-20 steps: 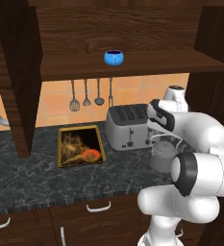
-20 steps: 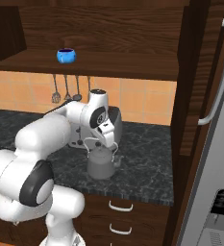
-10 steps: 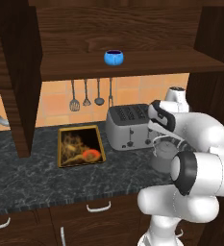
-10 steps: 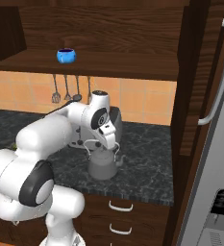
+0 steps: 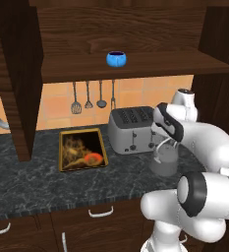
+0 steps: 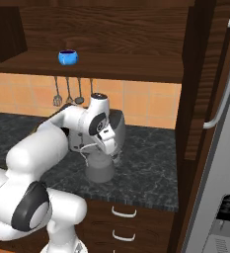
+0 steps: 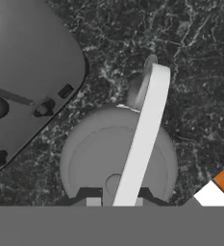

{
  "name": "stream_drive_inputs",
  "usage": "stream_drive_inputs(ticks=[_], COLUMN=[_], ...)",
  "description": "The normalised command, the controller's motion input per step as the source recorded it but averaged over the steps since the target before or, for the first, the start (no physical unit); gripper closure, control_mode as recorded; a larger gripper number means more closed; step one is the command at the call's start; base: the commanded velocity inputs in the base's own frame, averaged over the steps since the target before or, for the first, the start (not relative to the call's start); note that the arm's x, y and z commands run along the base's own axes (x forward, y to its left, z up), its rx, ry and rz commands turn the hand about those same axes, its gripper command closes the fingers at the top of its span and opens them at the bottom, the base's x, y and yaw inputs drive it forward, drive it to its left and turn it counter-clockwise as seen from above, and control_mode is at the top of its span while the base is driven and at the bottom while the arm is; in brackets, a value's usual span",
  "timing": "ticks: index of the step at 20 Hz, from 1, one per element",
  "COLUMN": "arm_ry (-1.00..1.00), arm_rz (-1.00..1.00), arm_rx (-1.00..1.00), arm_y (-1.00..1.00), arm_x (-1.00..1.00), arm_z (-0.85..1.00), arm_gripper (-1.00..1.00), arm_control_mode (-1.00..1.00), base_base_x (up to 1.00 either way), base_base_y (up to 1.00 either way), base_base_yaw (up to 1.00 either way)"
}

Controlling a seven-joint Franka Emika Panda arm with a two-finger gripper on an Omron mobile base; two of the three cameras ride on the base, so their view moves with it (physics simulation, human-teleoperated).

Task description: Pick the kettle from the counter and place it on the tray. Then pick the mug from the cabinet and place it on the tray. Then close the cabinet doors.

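The grey kettle [image 5: 164, 161] stands on the dark counter [image 5: 37, 183], right of the toaster. My gripper [image 5: 166, 143] reaches down over it and is shut on its arched handle [image 7: 144, 129]. In the hand view the handle runs between my two fingertips above the kettle's round lid [image 7: 96, 161]. The right base view shows the kettle [image 6: 99, 169] under the gripper [image 6: 106, 149]. To the left lies the gold-rimmed tray [image 5: 62, 153], flat and bare. The blue mug [image 5: 116, 58] sits on the cabinet shelf [image 5: 150, 66]. The cabinet doors [image 5: 17, 74] stand open.
A silver toaster [image 5: 131, 129] stands just left of the kettle, close to my hand. Utensils [image 5: 88, 96] hang on the orange tiled wall. The other open door [image 6: 195, 79] and a fridge [image 6: 225, 148] bound the right side. Drawers with silver pulls [image 5: 100, 212] lie below.
The jaws have closed from wide open onto the kettle's handle. The arm has shifted and the kettle has turned.
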Motion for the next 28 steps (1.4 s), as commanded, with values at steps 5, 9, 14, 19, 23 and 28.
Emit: stream_drive_inputs(ticks=[5,9,14,19,23,28], arm_ry=[-0.05,0.00,-0.02,-0.12,-0.12,-0.20], arm_rz=[-0.13,-0.17,-0.18,-0.22,-0.13,-0.01], arm_rx=[0.03,0.00,0.00,0.00,-0.01,0.00], arm_y=[0.55,0.56,0.58,0.67,0.80,0.84], arm_x=[-0.31,-0.43,-0.35,-0.11,0.00,-0.01], arm_z=[0.43,0.36,0.27,0.12,0.14,0.06], arm_gripper=[1.00,1.00,1.00,1.00,1.00,1.00], arm_control_mode=[-1.00,-1.00,-1.00,-1.00,-1.00,-1.00], base_base_x=[0.00,0.00,0.00,0.00,0.00,0.00], base_base_y=[0.00,0.00,0.00,0.00,0.00,0.00], base_base_yaw=[0.00,0.00,0.00,0.00,0.00,0.00])
